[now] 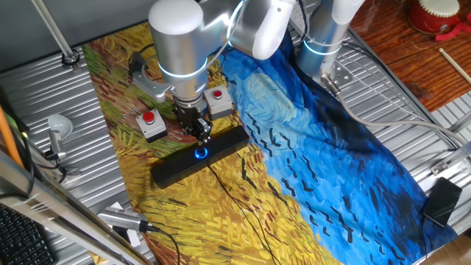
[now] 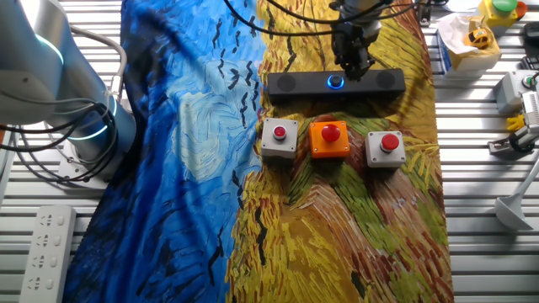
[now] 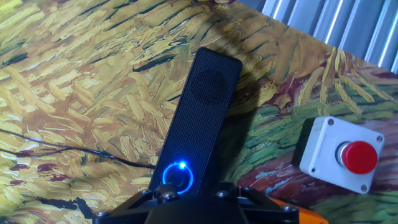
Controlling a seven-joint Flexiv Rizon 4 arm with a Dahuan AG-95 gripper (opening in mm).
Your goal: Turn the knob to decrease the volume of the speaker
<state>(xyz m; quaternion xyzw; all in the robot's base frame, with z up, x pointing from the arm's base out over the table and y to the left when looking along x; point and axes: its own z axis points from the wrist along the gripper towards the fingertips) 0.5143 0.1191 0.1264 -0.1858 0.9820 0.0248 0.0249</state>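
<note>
Hand view alone shows the fine mesh on the speaker point(image 3: 202, 118), a long flat black bar running away from the gripper point(image 3: 193, 194). Its round knob point(image 3: 178, 178) glows blue, just before the fingers; they are partly open. Beside the speaker stand 3 button boxes point(image 2: 329, 140).

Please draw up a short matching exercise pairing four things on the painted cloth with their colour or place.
Things:
1. long black speaker bar
2. small round knob
3. middle button box
4. gripper

Descriptions:
A. orange body, red cap
B. ringed by blue light
C. just above the knob
D. lies beside the row of three boxes

Pairs: 1-D, 2-B, 3-A, 4-C
</note>
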